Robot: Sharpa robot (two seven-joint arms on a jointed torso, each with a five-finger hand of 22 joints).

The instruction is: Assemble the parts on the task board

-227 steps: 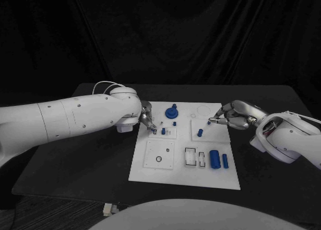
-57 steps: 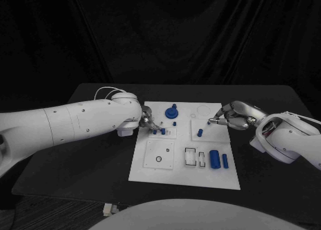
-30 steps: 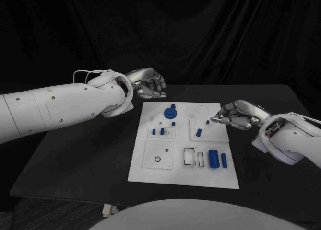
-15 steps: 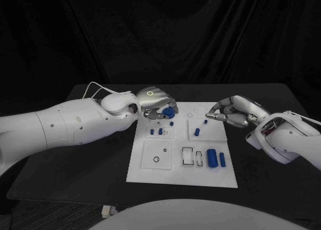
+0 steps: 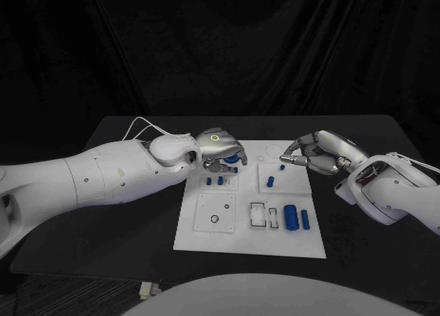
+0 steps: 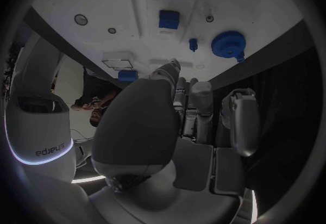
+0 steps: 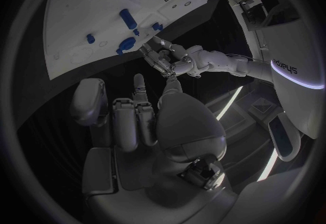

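Observation:
The white task board (image 5: 208, 234) lies mid-table. A round blue part (image 5: 241, 158) (image 6: 227, 44) stands near its far edge, and small blue pegs (image 5: 215, 179) (image 6: 168, 18) stand just in front of it. My left hand (image 5: 218, 146) (image 6: 183, 110) hovers low beside the round part, fingers pointing down at the board, with nothing seen in them. One more small peg (image 6: 193, 44) stands just beyond the fingertips. My right hand (image 5: 310, 153) (image 7: 139, 110) hangs over the board's far right corner, fingers curled with the tips together and nothing visible in them. A blue peg (image 5: 270, 181) stands below it.
Two blue cylinders (image 5: 293, 217) lie on the board's near right, beside two rectangular slots (image 5: 260, 214). A small black ring (image 5: 217, 218) lies on the near left plate. Black table (image 5: 106, 224) surrounds the board on all sides.
My left hand left the pegs, rose off the board's far left and came back down beside the round blue part. The right hand shifted slightly up and left.

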